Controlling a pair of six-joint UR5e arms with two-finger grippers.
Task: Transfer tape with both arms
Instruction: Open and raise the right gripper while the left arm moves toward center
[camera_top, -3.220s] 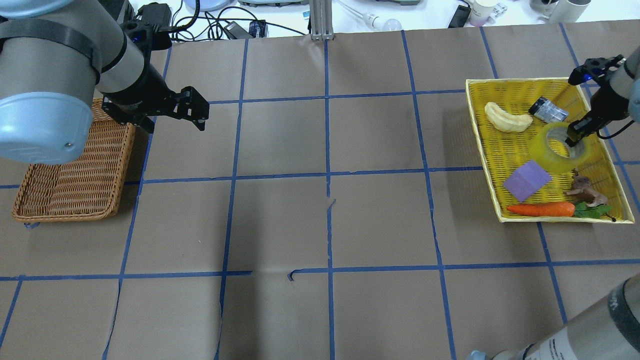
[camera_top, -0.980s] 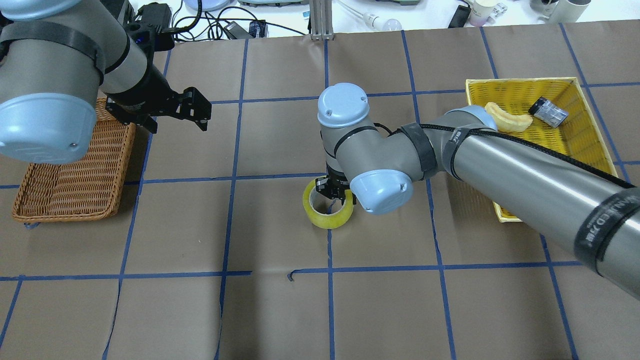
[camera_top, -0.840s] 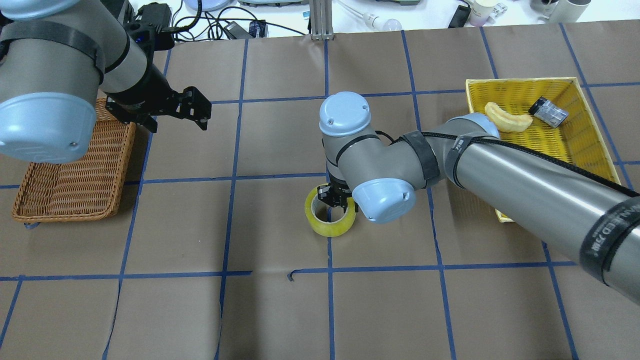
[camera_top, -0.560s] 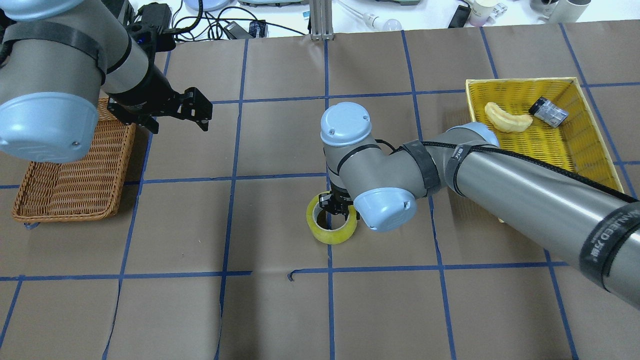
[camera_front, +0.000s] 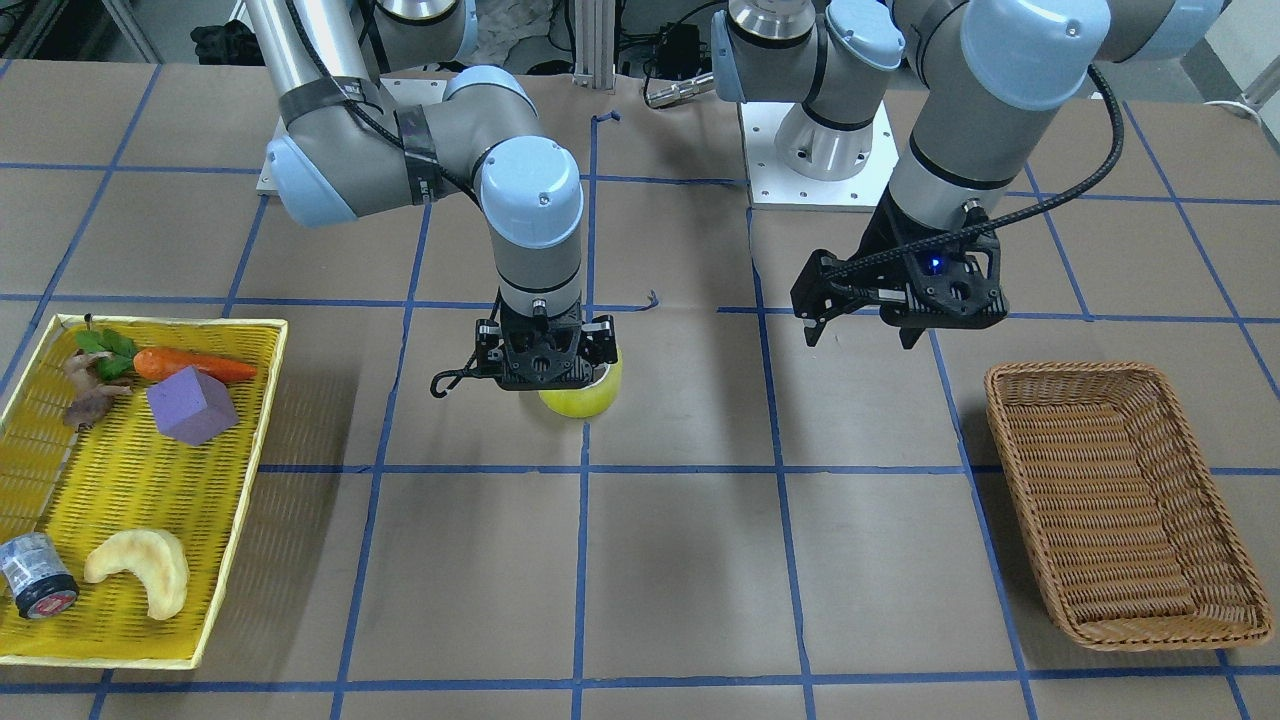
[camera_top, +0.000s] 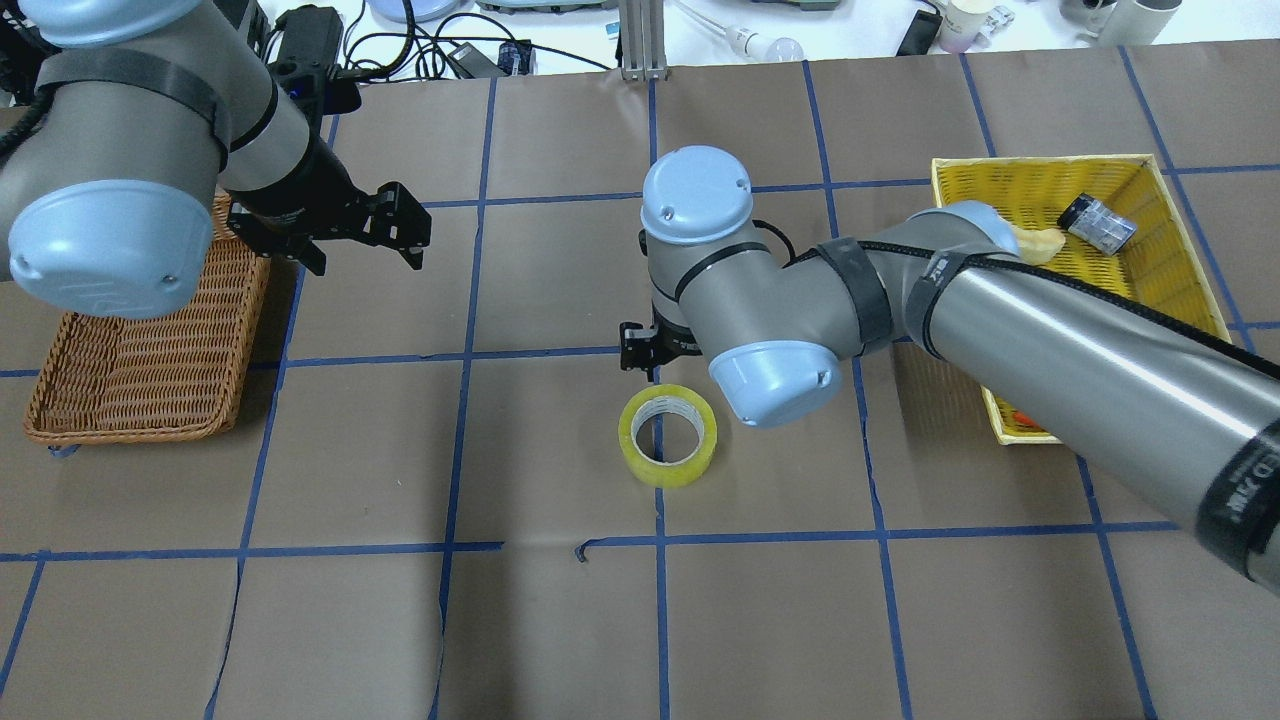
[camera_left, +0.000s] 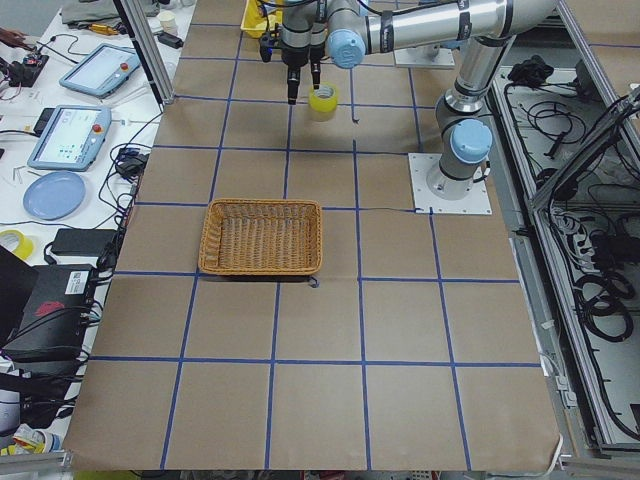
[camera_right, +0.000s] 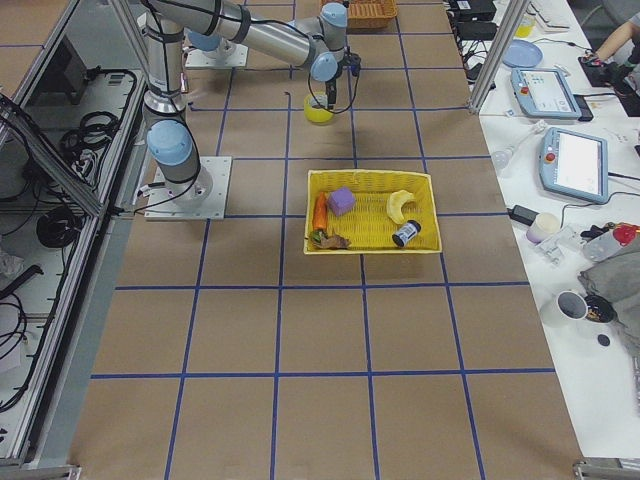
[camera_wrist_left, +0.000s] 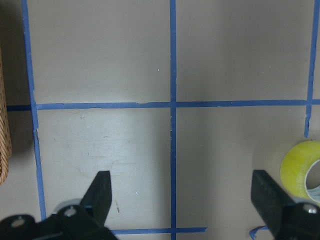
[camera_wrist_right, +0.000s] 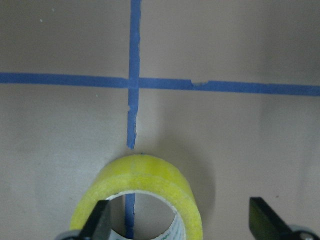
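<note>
The yellow tape roll (camera_top: 668, 438) lies flat on the brown paper at the table's middle, hole up. It also shows in the front view (camera_front: 585, 398), partly behind my right gripper. My right gripper (camera_front: 545, 365) is open and empty, just above the roll and apart from it. In the right wrist view the roll (camera_wrist_right: 140, 192) sits low between the two spread fingertips (camera_wrist_right: 100, 222). My left gripper (camera_top: 370, 265) is open and empty, hovering beside the wicker basket. In the left wrist view the roll (camera_wrist_left: 302, 170) is at the right edge.
A brown wicker basket (camera_top: 140, 350) stands at the robot's left end. A yellow tray (camera_front: 150, 322) at the right end holds a carrot, a purple block, a banana-shaped piece and a small grey cylinder. Blue tape lines grid the paper.
My right gripper carried the tape from the yellow tray to the table's middle, set it down, opened and lifted off it. My left gripper shifted slightly toward the middle.
</note>
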